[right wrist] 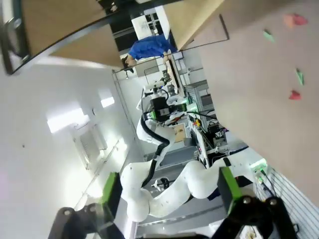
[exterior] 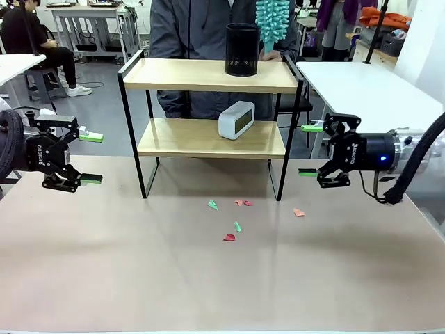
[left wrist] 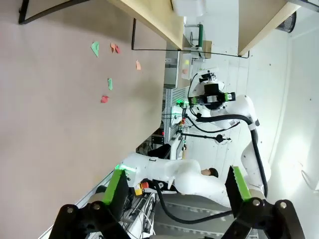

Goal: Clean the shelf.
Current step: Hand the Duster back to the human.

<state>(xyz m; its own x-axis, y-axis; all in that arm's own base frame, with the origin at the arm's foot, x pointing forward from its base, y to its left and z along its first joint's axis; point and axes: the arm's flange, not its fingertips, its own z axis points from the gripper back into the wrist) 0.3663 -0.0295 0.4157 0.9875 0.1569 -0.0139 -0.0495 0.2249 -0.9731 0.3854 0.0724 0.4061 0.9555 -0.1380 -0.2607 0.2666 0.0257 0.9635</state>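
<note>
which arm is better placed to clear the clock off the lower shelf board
Right, probably. The white clock sits right of centre on the shelf's lower board, nearer the open right gripper, which is level with that board. The open left gripper hangs farther off.

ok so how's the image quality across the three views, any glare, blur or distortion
Front view: even light, sharp; the shelf casts a soft shadow on the table beneath it. Left wrist view: rolled sideways, bright washed-out wall at the right, left gripper fingers slightly soft up close. Right wrist view: also rolled, with glare on the white ceiling area and wide-angle bending of the shelf's edges; right gripper fingers blurred.
</note>
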